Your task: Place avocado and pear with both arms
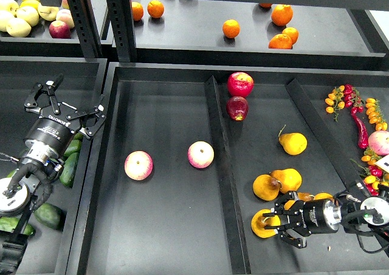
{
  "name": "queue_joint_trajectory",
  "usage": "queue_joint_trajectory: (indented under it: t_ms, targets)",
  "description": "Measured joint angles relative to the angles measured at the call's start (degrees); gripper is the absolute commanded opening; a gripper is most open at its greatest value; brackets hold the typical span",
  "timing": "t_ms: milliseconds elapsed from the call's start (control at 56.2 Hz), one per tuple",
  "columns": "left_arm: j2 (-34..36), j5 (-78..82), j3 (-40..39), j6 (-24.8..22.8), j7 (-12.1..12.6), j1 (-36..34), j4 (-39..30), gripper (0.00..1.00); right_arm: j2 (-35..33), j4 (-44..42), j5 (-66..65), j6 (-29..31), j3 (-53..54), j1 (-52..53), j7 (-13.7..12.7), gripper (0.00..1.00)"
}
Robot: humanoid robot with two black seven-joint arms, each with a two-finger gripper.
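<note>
Black shelving with divided trays (182, 74); upper shelf behind holds oranges (230, 28) and, far left, a pile of pale yellow-green fruit (21, 17)

Left gripper (72, 105) sits above the left bin, fingers spread wide with nothing between them. Avocados (68, 169) lie just below and beside the arm, dark green, partly hidden by the wrist; can't tell which one is the avocado for the task, so no call on it

Right gripper (271, 224) comes in from the lower right, lying low in the right compartment, fingers clamped around the pear (261, 223): deep yellow-orange, dark brown patch facing up, resting near the front of the tray just right of the divider. Two more pears (277, 184) sit touching each other just above it; another pear (293, 143) is further back, apart

Middle compartment: two pink-yellow apples (138, 165), well apart. Two red apples (239, 84) at the back of the right compartment. Chillies and small tomatoes (358, 114) in the far-right section
</note>
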Motion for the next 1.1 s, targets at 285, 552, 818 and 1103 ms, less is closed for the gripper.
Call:
queue_joint_trajectory:
  t_ms: [285,552,818,1103]
  targets:
    - [0.00,0.00,-0.09,0.00,0.00,0.00,0.00,1.00,-0.86,1.04,-1.21,-0.02,0.13,1.31,0.00,0.95]
    - [0.00,0.00,-0.10,0.00,0.12,0.09,-0.09,1.00,-4.92,4.15,-1.15,-0.02,5.17,0.94,0.00,1.00]
    - [0.00,0.00,-0.03,0.06,0.44,0.09,-0.33,1.00,-8.01,5.77,-0.63,-0.02,24.50,0.22,0.00,1.00]
    - [0.00,0.00,-0.52,-0.05,0.05,0.18,-0.77,1.00,-3.62,6.33,-0.05,-0.01,51.70,-7.71,0.00,1.00]
